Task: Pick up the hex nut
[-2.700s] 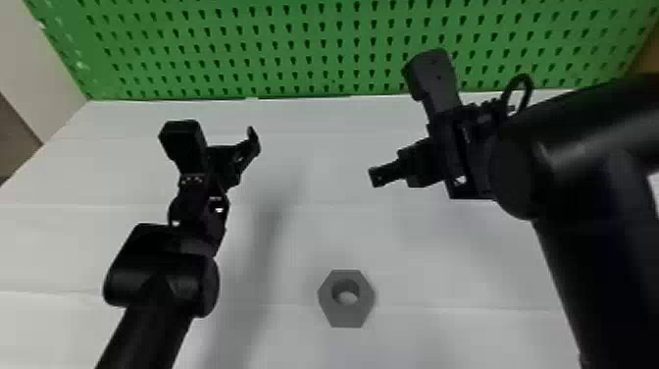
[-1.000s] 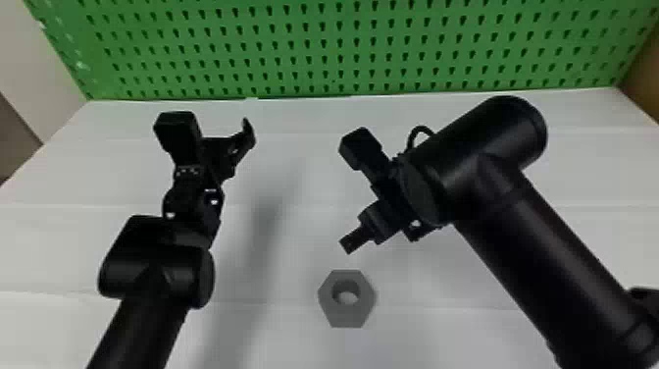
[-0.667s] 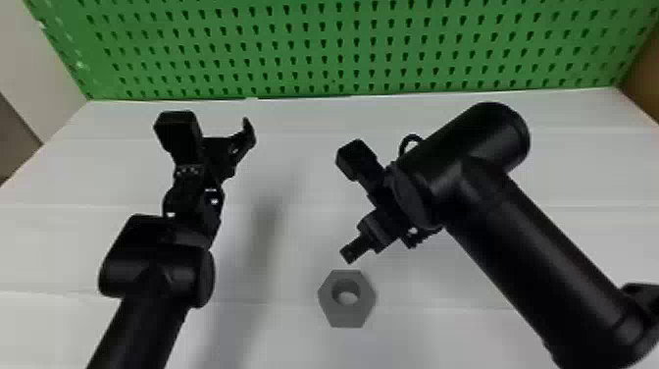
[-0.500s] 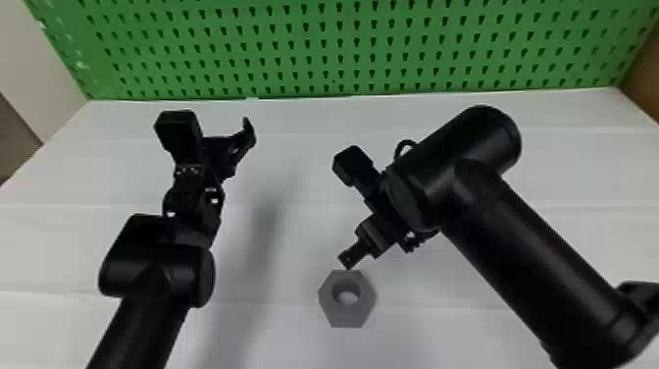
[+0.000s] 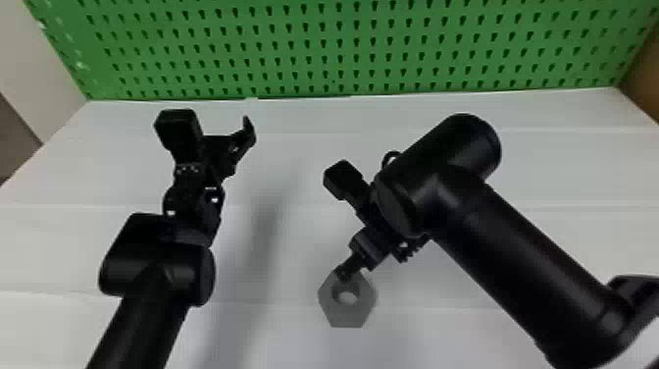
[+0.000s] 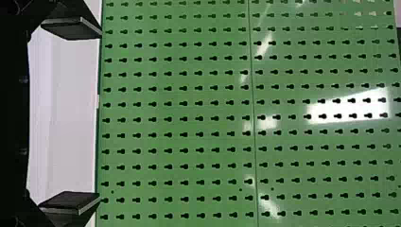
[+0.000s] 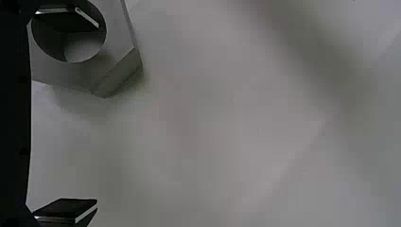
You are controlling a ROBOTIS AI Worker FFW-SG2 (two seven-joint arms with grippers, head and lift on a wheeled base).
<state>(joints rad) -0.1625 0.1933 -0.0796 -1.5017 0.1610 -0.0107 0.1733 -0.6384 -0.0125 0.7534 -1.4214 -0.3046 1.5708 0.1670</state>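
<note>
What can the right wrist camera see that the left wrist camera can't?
Right wrist view: the gray hex nut, with one jaw of the right gripper seen against its round hole. The nut is not between the jaws.

Left wrist view: a green pegboard with rows of little holes and shiny white patches, past the left gripper.

Both: a pair of black jaws spread apart, and some of the white tabletop.
</note>
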